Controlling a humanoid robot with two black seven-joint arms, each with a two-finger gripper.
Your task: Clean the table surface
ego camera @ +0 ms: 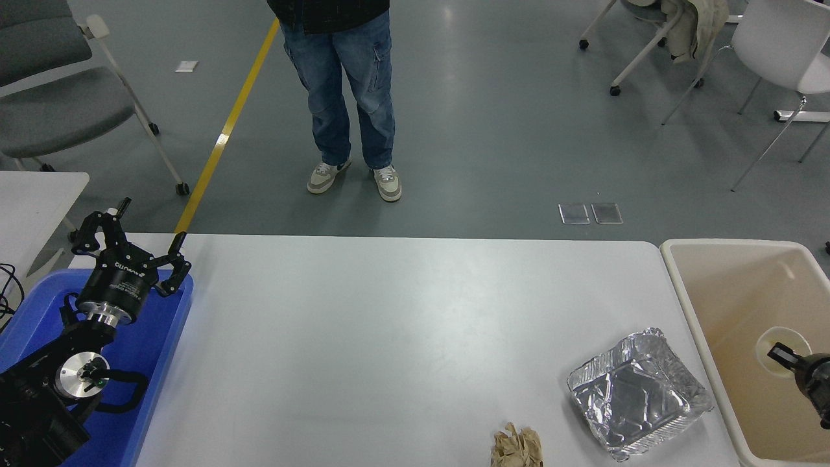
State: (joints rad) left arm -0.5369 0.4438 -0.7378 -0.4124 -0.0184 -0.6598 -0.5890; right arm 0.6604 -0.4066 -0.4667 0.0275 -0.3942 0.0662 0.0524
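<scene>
The table surface [363, 337] is wide, matte white-grey. On it at the front right lie a crumpled foil tray [639, 392] and a crumpled brown paper ball [517, 447]. My left gripper [133, 237] is open and empty, parked above the blue bin [162, 337] at the lower left. My right gripper [801, 366] comes in at the right edge over the beige bin [713, 350], well apart from the foil tray. A pale round thing [771, 340] shows right at its tip inside the bin. I cannot tell whether the gripper holds it.
A person in jeans [343, 84] stands on the floor beyond the table's far edge. A smaller white table [32, 194] is at the left. Chairs [778, 45] stand at the back right and back left.
</scene>
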